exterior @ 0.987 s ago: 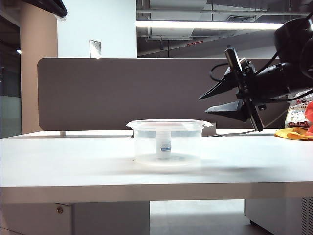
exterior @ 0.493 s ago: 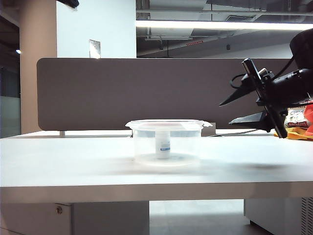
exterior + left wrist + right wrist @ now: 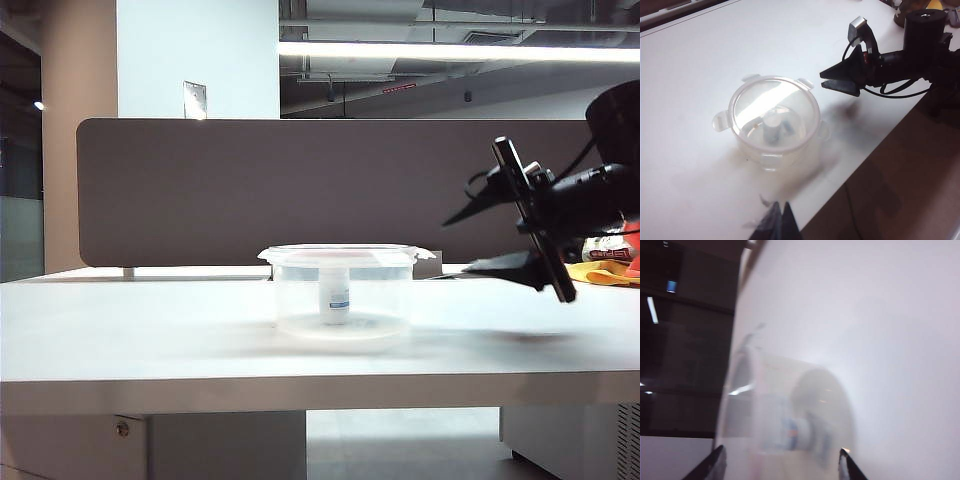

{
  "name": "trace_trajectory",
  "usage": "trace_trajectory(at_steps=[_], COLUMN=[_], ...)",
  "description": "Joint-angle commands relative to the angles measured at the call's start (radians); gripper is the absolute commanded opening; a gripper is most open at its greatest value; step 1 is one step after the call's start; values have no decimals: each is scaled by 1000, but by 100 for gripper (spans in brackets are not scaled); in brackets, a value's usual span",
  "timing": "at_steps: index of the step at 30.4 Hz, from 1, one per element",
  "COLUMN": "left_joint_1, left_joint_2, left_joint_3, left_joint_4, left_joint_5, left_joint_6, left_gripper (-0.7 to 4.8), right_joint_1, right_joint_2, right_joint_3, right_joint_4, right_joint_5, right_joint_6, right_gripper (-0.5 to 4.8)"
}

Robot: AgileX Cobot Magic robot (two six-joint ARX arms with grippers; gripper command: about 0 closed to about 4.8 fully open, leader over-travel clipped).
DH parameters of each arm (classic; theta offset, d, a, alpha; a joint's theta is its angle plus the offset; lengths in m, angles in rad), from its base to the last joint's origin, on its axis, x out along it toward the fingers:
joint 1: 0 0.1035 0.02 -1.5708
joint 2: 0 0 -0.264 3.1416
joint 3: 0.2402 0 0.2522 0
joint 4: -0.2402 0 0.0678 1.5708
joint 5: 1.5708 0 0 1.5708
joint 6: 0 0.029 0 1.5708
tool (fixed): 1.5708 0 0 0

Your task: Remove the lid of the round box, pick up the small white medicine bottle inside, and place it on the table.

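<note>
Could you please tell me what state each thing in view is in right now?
lid: closed on the box
round box: upright on the table
small white medicine bottle: upright inside the box
right pincer: open, empty, beside the box
left pincer: shut, empty, above the box

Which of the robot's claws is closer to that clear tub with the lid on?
Right. The right end effector hangs open just beside the tub, level with its lid. The left end effector, shut, is high above it.
</note>
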Motion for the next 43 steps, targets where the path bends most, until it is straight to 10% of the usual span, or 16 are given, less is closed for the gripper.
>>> trace_trajectory(at_steps=[1,24,43], left_joint_1=[-1,-73,-73], left_joint_2=[3,43,43], left_joint_3=[5,7,7], left_joint_4=[-24,-6,-2], left_joint_5=[6,-4,-5], left_joint_6=[3,3,3], left_gripper=[-6,-6,-6], right_joint_1=[5,53,53], right_joint_2=[0,62,63], right_joint_3=[3,62,78], right_joint_4=[77,117,117], right_joint_5=[-8,-22,-23], right_joint_6=[58,164,163], right_gripper=[284,258,-2])
